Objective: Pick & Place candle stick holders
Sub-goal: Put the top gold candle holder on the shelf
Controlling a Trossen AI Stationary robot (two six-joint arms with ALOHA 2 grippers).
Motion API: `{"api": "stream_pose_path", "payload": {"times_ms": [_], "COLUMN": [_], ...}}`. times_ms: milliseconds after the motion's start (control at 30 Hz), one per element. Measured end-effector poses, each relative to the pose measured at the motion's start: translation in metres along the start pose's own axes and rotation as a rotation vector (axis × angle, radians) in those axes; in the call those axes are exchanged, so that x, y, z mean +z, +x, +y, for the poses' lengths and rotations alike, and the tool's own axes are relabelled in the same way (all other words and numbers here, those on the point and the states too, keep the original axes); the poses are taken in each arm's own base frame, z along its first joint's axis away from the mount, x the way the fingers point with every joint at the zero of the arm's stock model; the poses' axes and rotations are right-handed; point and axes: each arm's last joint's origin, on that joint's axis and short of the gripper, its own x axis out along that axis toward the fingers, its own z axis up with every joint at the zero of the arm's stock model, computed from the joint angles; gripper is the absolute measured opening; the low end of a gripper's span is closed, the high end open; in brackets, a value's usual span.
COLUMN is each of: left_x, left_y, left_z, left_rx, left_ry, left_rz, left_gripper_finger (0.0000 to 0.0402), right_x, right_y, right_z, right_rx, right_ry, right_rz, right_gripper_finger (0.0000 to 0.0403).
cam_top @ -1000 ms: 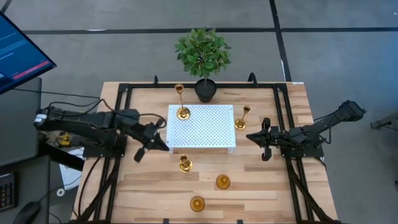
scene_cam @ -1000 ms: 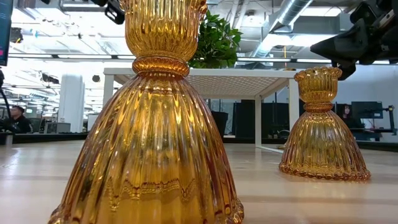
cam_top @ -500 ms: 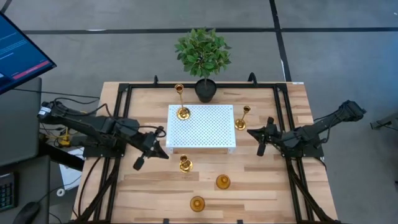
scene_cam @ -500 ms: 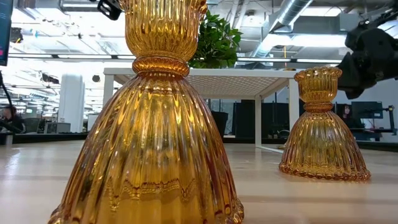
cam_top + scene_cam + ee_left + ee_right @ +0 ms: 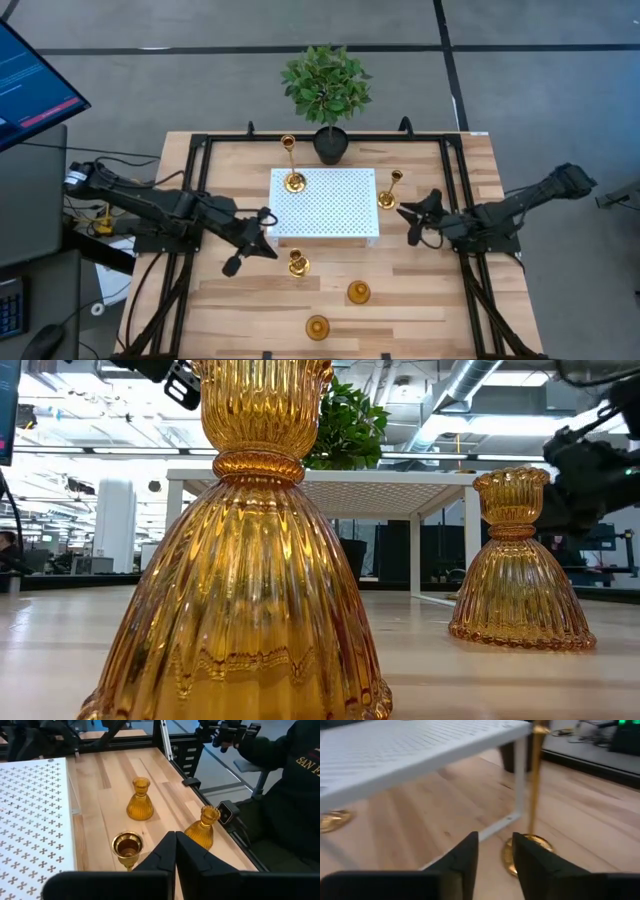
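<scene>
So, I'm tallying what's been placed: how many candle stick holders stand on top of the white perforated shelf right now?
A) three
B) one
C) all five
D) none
B: in the high view only the tall thin-stemmed holder stands on the white perforated shelf, at its far left corner; the other four are on the wooden table.

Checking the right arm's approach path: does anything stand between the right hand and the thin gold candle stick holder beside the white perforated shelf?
No. In the high view only bare wood separates the right hand from the thin-stemmed holder; the white shelf lies beyond it.
</scene>
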Motion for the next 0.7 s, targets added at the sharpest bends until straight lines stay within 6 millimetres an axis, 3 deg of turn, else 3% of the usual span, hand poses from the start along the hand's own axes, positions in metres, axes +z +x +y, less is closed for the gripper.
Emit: {"api": "stream_pose_path", "payload": {"times_ms": [267, 700], "left_x": [0.0, 0.001], "left_y": [0.001, 0.001], "left_z": [0.0, 0.0], "left_rx": [0.0, 0.0], "left_ry": [0.0, 0.001], "left_rz": [-0.003, -0.011], "left_gripper_finger": [0.0009, 0.001], "right_x": [0.0, -0.002], "right_y": [0.011, 0.031], "right_z": [-0.002, 0.0], "right_rx": [-0.052, -0.12], "right_ry": [0.021, 0.05], "right_rz": [0.016, 0.011], "right_gripper_finger": [0.0152, 0.013]}}
